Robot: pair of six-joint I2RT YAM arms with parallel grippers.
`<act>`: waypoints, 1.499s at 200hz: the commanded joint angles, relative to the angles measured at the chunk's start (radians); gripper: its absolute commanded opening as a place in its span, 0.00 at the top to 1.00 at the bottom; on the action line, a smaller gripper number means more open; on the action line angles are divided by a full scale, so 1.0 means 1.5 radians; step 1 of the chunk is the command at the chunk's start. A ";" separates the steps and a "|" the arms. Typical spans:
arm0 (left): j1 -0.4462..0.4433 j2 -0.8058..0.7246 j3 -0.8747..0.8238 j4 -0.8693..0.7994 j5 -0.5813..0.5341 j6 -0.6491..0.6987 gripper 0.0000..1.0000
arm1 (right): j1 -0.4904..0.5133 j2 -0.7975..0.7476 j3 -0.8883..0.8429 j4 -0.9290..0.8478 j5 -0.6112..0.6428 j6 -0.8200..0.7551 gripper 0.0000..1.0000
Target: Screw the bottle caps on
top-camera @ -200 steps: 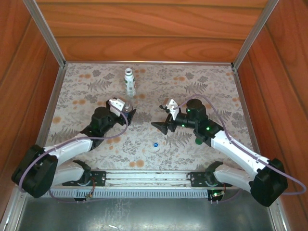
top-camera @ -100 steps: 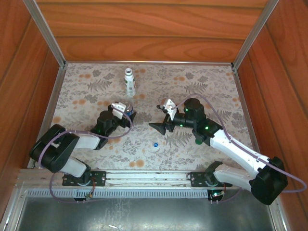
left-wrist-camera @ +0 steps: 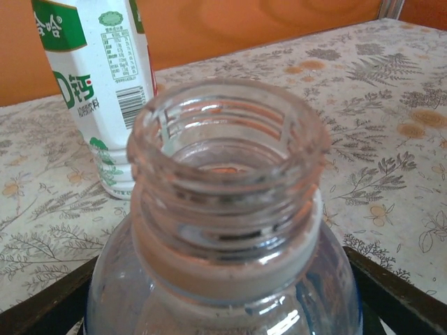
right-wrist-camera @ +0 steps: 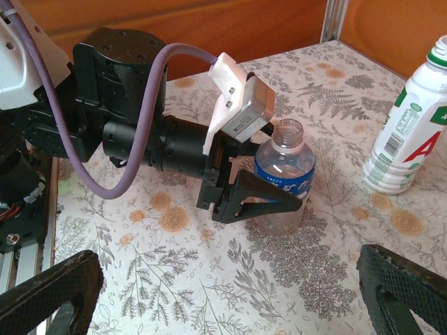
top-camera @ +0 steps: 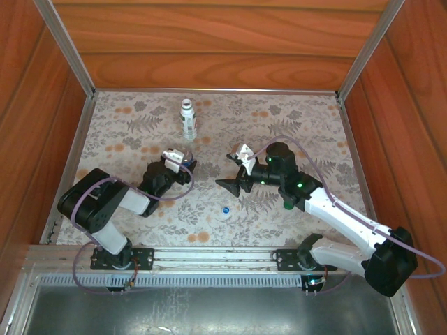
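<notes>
My left gripper [top-camera: 184,165] is closing on the short clear bottle [top-camera: 186,157], which stands upright on the table. In the left wrist view the clear bottle [left-wrist-camera: 227,174] has an open, threaded neck, and the left gripper [left-wrist-camera: 223,310] is closing around its shoulders. The right wrist view shows the left gripper [right-wrist-camera: 283,192] closing around the blue label of the clear bottle [right-wrist-camera: 285,164]. The blue cap [top-camera: 225,209] lies on the table between the arms. My right gripper [top-camera: 234,172] is open and empty, right of the clear bottle; its fingers [right-wrist-camera: 49,293] stand wide apart. The taller white bottle [top-camera: 188,118] stands behind. The dark green cap is partly in view under the right arm.
The white bottle [right-wrist-camera: 408,125] stands upright just beyond the clear one, and in the left wrist view the white bottle [left-wrist-camera: 98,91] is at the upper left. Wooden walls [top-camera: 223,42] enclose the flowered tabletop [top-camera: 293,132]. A metal rail [top-camera: 209,257] runs along the near edge.
The left arm has lowered its gripper to the clear bottle. The right gripper has edged a little left. The blue cap and the white bottle have not moved.
</notes>
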 commanded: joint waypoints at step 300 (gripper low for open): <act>0.001 0.081 0.069 0.023 0.510 0.074 0.41 | 0.003 -0.177 -0.094 -0.126 0.191 0.209 0.04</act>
